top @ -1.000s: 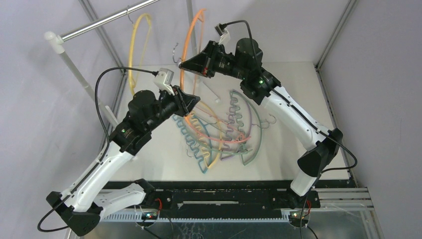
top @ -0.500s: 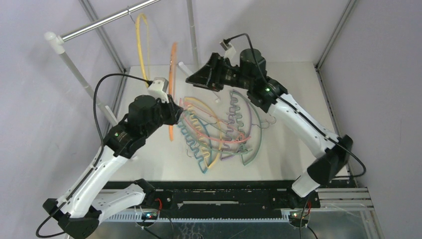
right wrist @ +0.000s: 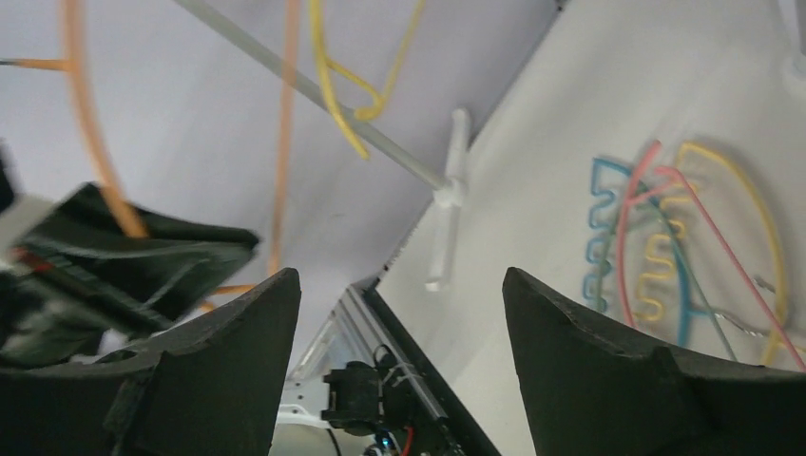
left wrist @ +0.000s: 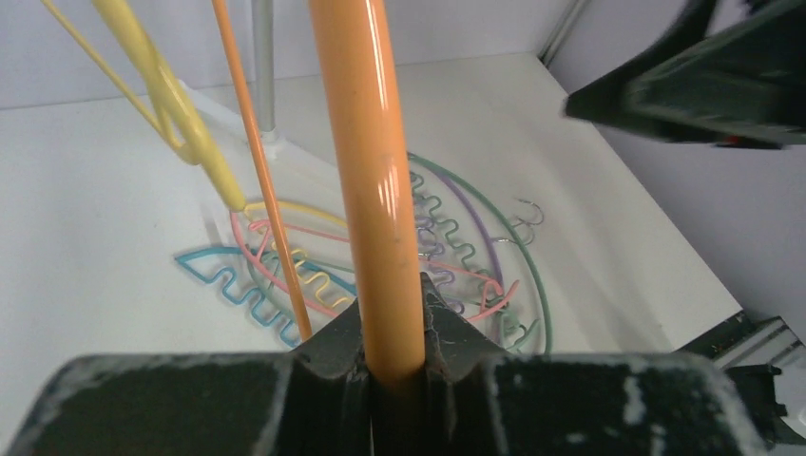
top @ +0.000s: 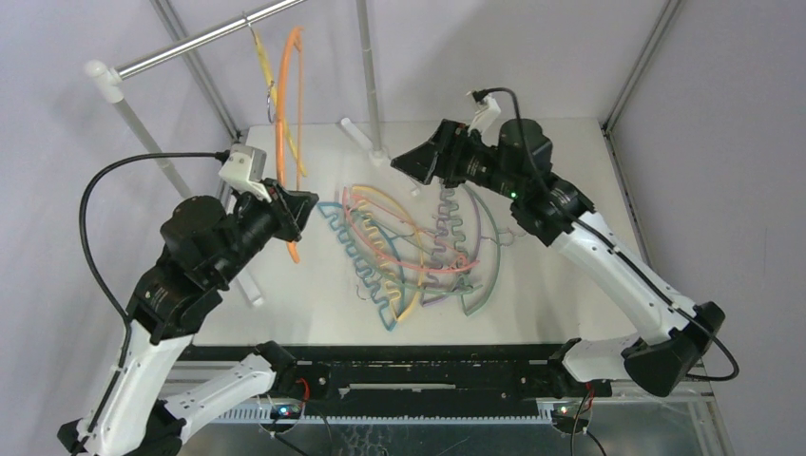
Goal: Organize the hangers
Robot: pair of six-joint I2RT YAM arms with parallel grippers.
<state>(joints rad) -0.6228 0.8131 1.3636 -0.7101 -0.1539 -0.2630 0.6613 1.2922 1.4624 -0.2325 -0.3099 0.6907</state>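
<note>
The left gripper (left wrist: 394, 328) pinches an orange hanger (top: 288, 104), held upright just beside a yellow hanger (top: 263, 59) hanging on the silver rail (top: 190, 41). The right gripper (top: 407, 161), spread wide and empty, hovers near the tangled hangers (top: 418, 261) lying on the table (top: 570, 180).

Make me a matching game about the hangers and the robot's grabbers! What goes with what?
Things:
1. orange hanger
2. yellow hanger
3. blue hanger
4. right gripper

Places or states:
A. hooked on the rail
B. open, holding nothing
C. clamped in the left gripper
D. lying on the table in the pile

Pairs: 1-C, 2-A, 3-D, 4-B
</note>
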